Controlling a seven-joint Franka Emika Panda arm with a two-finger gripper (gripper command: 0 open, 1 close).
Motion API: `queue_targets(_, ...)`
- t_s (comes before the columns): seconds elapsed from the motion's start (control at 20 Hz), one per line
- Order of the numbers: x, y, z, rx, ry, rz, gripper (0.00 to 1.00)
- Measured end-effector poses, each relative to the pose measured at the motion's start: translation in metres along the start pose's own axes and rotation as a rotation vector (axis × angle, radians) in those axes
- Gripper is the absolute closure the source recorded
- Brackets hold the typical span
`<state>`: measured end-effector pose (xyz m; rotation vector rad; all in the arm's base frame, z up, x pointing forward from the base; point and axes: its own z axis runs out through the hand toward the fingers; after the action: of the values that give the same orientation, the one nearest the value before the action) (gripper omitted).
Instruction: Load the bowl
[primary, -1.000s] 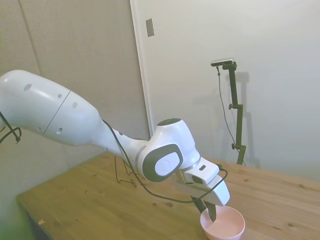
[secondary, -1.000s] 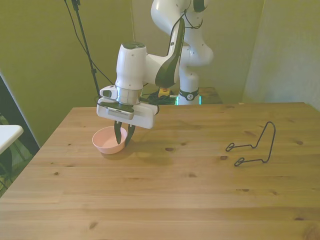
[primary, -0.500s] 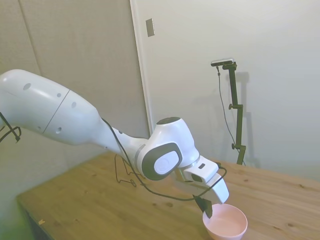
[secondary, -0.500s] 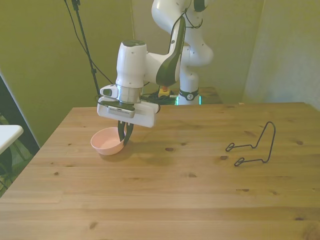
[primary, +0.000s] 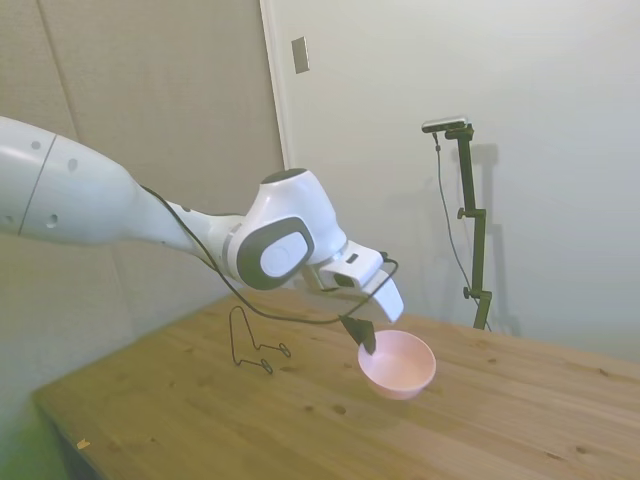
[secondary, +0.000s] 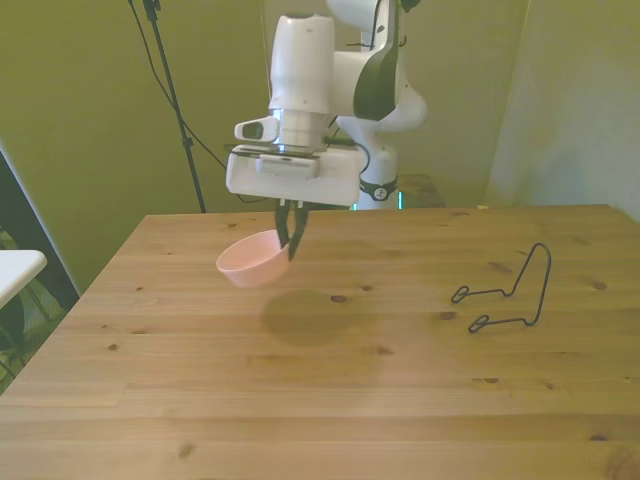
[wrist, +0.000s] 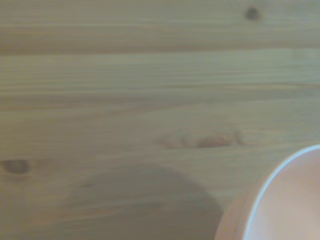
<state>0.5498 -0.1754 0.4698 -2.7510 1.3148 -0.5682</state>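
The wooden table (secondary: 330, 400) fills the lower part of both the side view and the front view, its planked top bare and knotted across most of its width; the white Franka arm (primary: 110, 205) reaches out over it, wrist turned down; the gripper (secondary: 292, 240) hangs beneath the broad white hand body, its dark fingers (primary: 362, 333) pinched together on the rim of the pale pink bowl (secondary: 253, 262), one finger inside the wall and one outside as far as the front view shows; the bowl (primary: 398, 364) is held clear of the table, in the air above the boards, tilted slightly, with a round soft shadow (secondary: 305, 318) on the wood below it and a little toward the front view's right; its inside looks smooth and pink in the side view, with nothing visible in it; in the wrist view only a curved piece of the bowl's rim (wrist: 280, 200) shows, blurred, over the wood grain and a patch of shadow; the thin black wire stand (secondary: 510, 290) sits upright on the table toward the front view's right, well apart from the bowl, with open board between the two; in the side view that same stand (primary: 250, 345) stands beyond the arm, near the table's far edge.
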Motion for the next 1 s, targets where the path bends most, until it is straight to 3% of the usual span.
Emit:
queue_targets(0.25, -0.042, -0.057, -0.016, 0.071, -0.048, -0.034, 1.00)
queue_targets(0.45, -0.083, -0.089, -0.034, 0.126, -0.141, -0.047, 1.00)
queue_targets(0.65, -0.095, -0.100, -0.029, 0.147, -0.154, -0.060, 1.00)
queue_targets(1.0, -0.122, -0.121, -0.024, 0.330, -0.244, -0.055, 1.00)
